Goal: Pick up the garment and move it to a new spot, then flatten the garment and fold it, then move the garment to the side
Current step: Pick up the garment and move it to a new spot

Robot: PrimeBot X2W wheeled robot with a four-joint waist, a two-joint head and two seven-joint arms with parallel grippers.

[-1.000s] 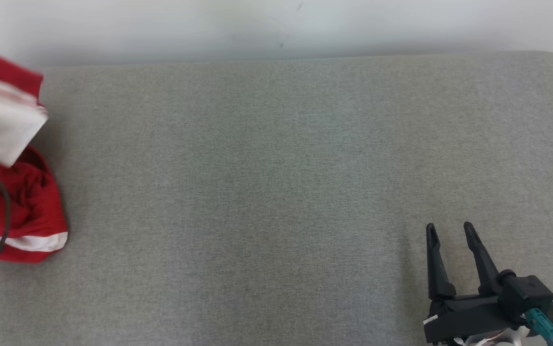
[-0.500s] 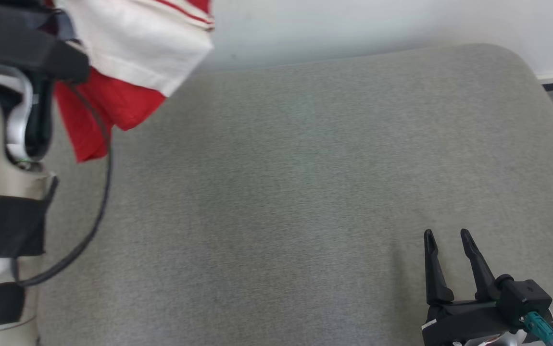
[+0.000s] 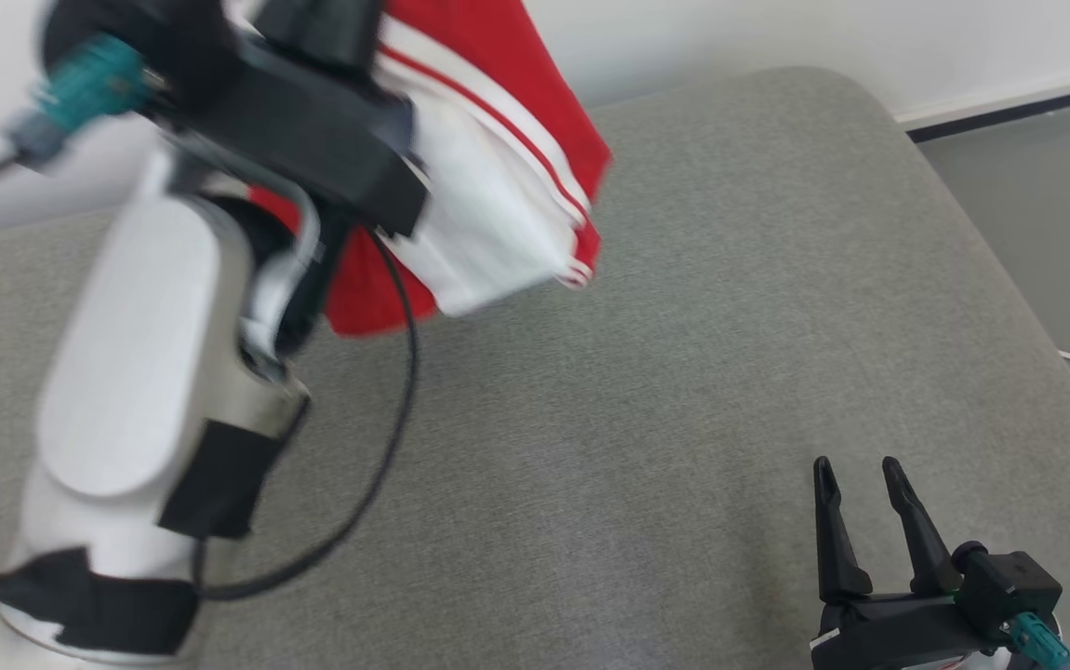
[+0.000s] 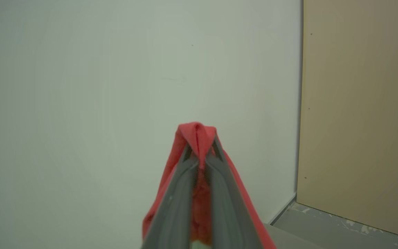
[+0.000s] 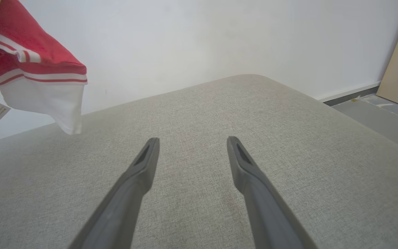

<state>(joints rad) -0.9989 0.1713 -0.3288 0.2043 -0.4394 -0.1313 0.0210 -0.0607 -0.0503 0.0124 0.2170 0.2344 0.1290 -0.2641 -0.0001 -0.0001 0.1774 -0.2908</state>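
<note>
Hovering low over the near right corner of the grey padded surface (image 3: 684,391), our right gripper (image 3: 856,465) has its fingers spread wide and carries nothing. We judge it is parked there so the cloth has room to come down. Further out, our left forearm (image 3: 126,372) rises across the surface, its black cable (image 3: 395,419) looping beneath. Our left gripper (image 4: 200,157) is pressed together on a bunched peak of the red-and-white garment (image 3: 498,186). The rest of it hangs free in the air over the far part of the surface and appears clear of it. We think it is held high so the folds can drop open before we lay it at the new spot. Beyond stands the pale wall (image 4: 81,86).
</note>
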